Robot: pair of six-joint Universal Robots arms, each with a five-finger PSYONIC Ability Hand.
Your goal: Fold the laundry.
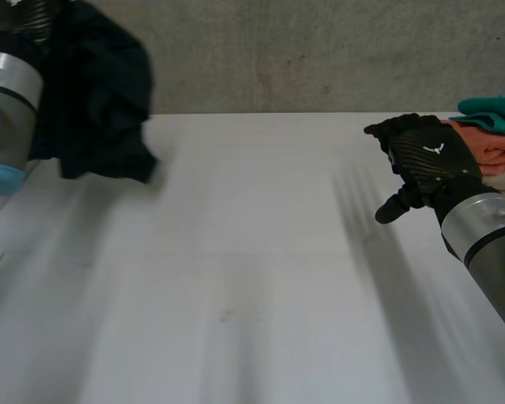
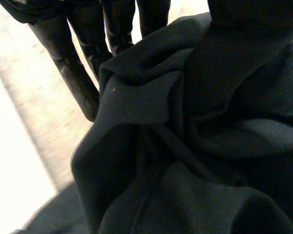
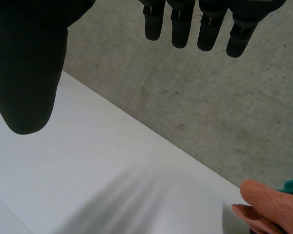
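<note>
Left hand (image 2: 71, 68) had the dark garment (image 1: 97, 93) pinched, bunched and hanging above the table (image 1: 252, 252), far left; right hand (image 1: 425, 160), fingers spread and empty, hovered well apart.

A white desk (image 1: 261, 252) is recorded, its top matt and smooth, running back to a straight far edge. Directly behind that edge stands a grey concrete wall (image 1: 320, 50), mottled and marked with small dark specks and pale stains. The junction of desk and wall is seen as a clean, unbroken line. A few faint specks (image 1: 227, 316) are noted on the desk top toward the near edge, about midway between its left and right edges. The lighting is judged soft and even, and the desk top is brightly lit.
</note>
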